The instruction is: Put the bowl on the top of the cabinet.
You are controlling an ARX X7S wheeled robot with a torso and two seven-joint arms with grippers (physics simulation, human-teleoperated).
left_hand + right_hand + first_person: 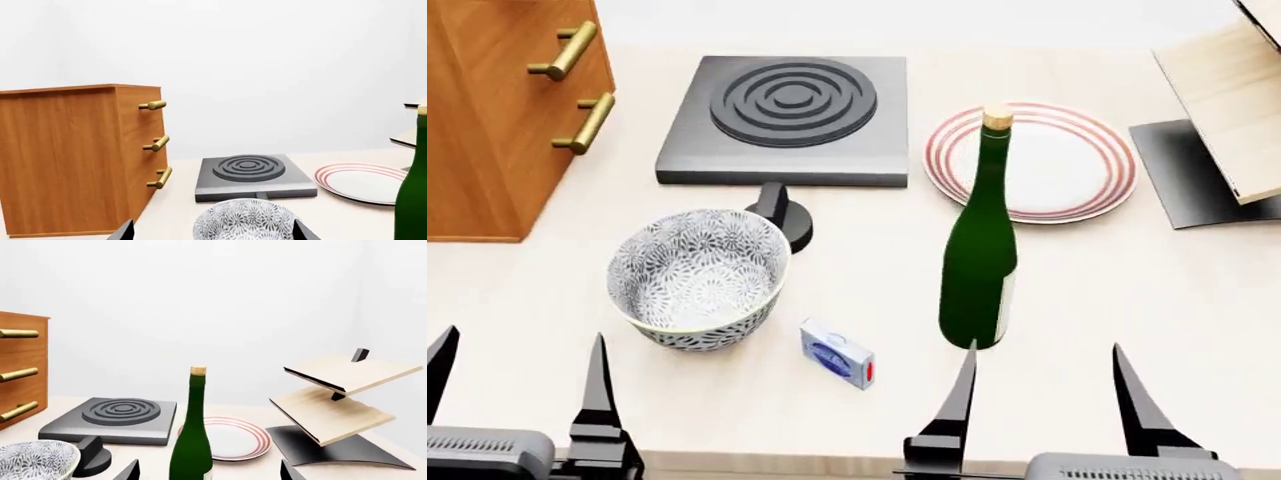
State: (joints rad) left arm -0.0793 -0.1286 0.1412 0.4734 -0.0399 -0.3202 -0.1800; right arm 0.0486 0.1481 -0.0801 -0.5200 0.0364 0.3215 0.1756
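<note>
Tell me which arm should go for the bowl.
Left. The left tool sits open just short of the bowl, on the cabinet side. The right tool faces the green bottle.

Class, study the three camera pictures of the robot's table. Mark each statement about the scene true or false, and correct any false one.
1. The bowl sits on the cabinet. False: it rests on the table.
2. The green bottle stands upright. True.
3. The plate is stacked on the hotplate. False: it lies beside it.
4. Both grippers, left and right, are open and empty. True.
5. The bowl holds the small blue box. False: the box lies outside it.
</note>
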